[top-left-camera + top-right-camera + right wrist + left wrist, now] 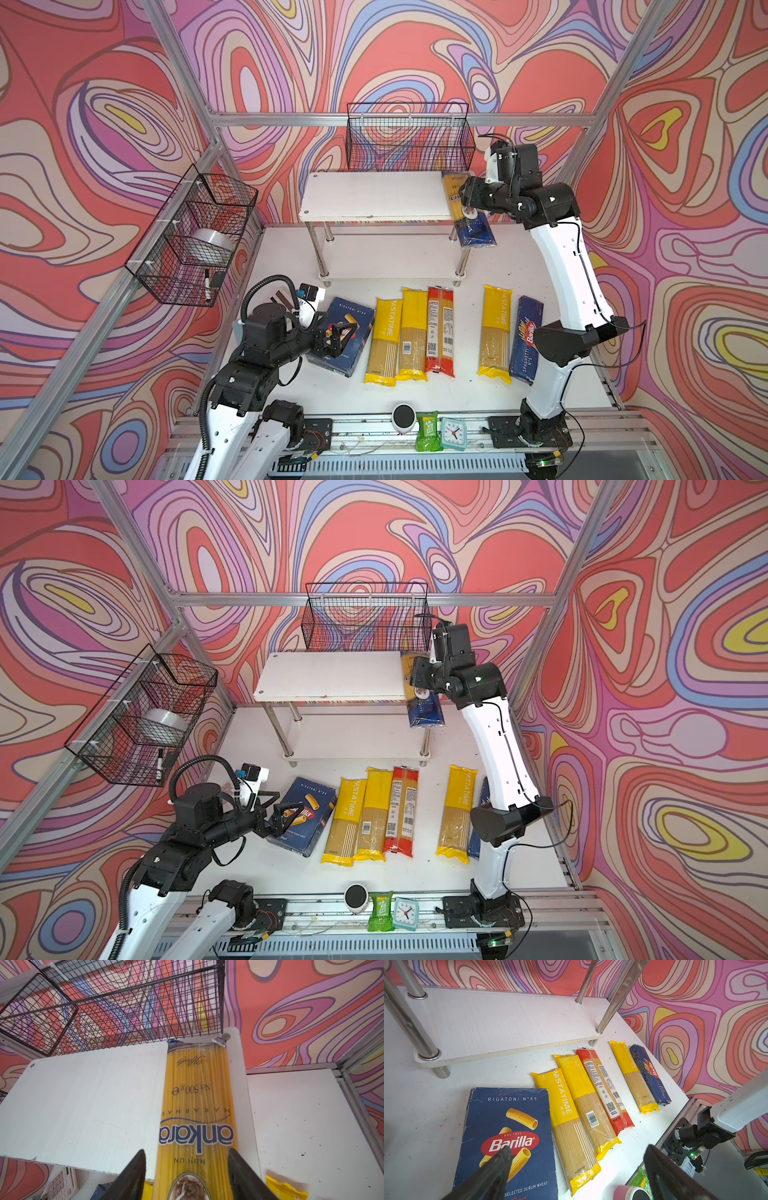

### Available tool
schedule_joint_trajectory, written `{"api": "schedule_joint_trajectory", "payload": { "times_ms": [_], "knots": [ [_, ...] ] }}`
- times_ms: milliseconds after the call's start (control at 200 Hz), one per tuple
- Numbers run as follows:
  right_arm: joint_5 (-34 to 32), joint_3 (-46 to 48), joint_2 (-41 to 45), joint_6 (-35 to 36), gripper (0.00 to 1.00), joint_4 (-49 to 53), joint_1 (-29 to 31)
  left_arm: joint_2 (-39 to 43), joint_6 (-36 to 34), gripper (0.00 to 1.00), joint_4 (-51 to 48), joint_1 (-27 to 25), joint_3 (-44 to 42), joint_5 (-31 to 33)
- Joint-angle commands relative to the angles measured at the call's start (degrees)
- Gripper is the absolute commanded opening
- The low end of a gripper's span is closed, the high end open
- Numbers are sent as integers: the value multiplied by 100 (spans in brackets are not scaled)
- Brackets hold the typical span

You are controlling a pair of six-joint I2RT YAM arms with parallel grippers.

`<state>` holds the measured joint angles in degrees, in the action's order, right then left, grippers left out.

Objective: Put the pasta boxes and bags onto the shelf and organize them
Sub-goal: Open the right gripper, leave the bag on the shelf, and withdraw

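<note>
Straddling the gold-and-blue bag point(197, 1088), the right gripper point(186, 1150) shows jaws apart — unclamped. Bag's long axis crosses the shelf point(83, 1095) front-to-back, 1 end overhanging.

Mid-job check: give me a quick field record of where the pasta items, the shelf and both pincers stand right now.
top board: gold-and-blue bag lies at its right end, overhanging the front edge
lower board: bare
table: rigatoni box, three yellow-ended bags, red-ended bag, spaghetti box
right pincer: open, jaws either side of the gold-and-blue bag
left pincer: open, over the rigatoni box, contact unclear
placed: one of seven
</note>
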<state>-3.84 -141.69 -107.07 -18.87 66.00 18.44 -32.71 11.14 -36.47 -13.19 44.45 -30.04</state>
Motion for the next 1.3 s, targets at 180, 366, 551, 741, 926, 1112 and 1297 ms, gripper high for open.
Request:
{"api": "schedule_joint_trajectory", "payload": {
  "times_ms": [180, 366, 551, 741, 926, 1112, 1297],
  "knots": [
    [145, 1280, 1740, 134, 64, 7, -24, 17, -52, 100, 56, -26, -37, -62],
    [638, 2238, 2827, 212, 62, 233, -26, 13, -58, 100, 43, -21, -32, -27],
    [662, 2970, 3677, -20, 58, 650, -24, 12, -58, 100, 47, -25, -41, -2],
    [721, 3567, 4110, -135, 58, 845, -24, -24, -65, 100, 36, -26, -32, 20],
    [813, 3675, 4107, -56, 56, 923, -24, -7, -68, 100, 9, -20, -24, 84],
    [966, 3970, 4122, -135, 46, 682, -24, 1, -54, 100, 2, -17, -24, 124],
    [1318, 4434, 4159, -286, 39, 239, -24, -43, -58, 100, -1, -26, -23, 124]
  ]
}}
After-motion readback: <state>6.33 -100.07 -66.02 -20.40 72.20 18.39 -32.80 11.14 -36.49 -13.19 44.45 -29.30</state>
